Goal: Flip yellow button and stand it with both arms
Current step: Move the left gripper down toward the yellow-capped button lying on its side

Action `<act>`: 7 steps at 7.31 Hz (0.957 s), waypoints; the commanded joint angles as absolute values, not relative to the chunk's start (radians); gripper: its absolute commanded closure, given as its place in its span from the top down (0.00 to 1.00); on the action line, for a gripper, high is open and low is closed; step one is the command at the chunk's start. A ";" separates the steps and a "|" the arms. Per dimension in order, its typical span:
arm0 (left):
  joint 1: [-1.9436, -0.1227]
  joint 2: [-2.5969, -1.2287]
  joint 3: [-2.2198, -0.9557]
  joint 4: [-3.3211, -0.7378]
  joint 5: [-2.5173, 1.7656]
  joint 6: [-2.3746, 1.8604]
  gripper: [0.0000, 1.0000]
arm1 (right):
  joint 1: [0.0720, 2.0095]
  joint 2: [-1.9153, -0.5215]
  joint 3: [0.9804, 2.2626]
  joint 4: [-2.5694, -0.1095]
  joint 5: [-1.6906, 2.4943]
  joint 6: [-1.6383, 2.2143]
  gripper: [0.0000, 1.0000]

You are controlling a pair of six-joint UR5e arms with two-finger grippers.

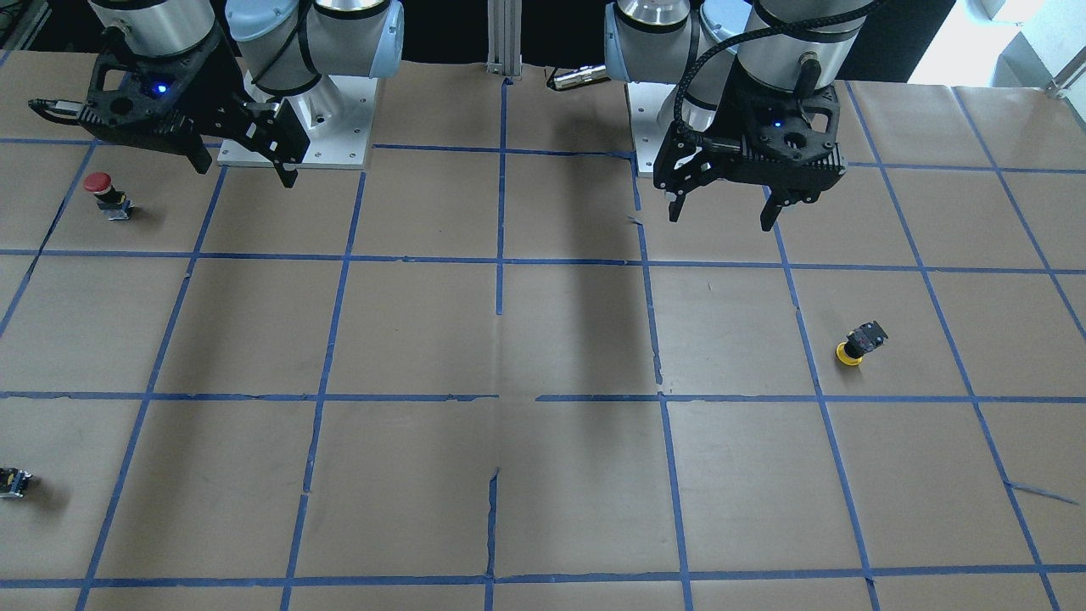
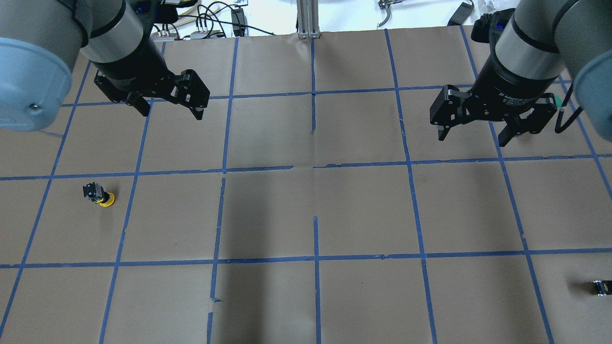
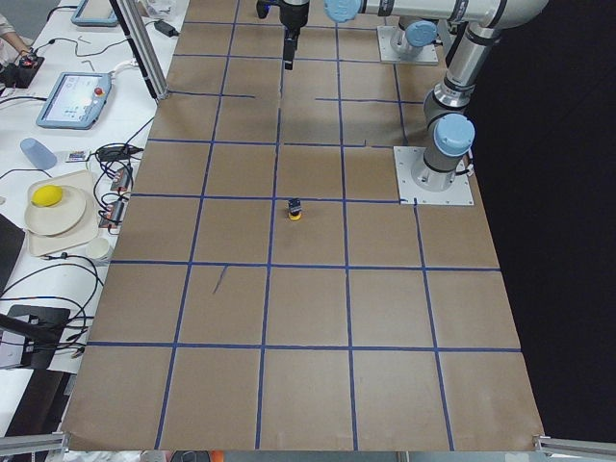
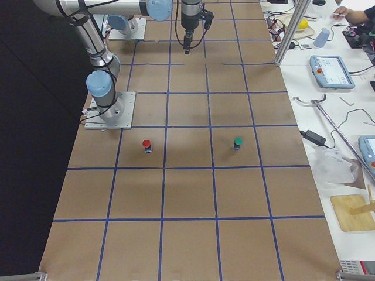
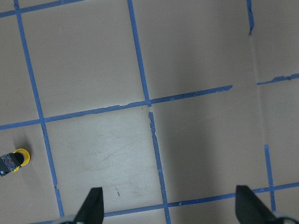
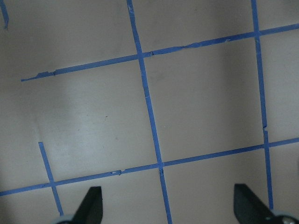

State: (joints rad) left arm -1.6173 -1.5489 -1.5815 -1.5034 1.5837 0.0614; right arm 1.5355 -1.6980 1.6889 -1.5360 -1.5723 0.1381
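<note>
Left hand (image 2: 171,113) hangs spread, yellow button (image 2: 99,195) well apart, off tape lines (image 2: 224,170).

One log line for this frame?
yellow button: cap down, untouched | left tool: open, raised | right tool: open, raised

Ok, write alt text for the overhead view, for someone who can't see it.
The yellow button sits cap-down, untouched, on the left of the table. The left gripper and right gripper hang open above the far squares.
</note>
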 commanded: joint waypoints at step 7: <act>-1.342 -1.537 -1.765 -1.522 1.600 0.233 1.00 | 1.536 -1.697 1.690 -1.529 -1.574 0.137 1.00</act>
State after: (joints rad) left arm -1.4513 -1.5348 -1.7067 -1.5244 1.5996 0.1499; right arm 1.5355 -1.6971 1.6901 -1.5302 -1.5737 0.1365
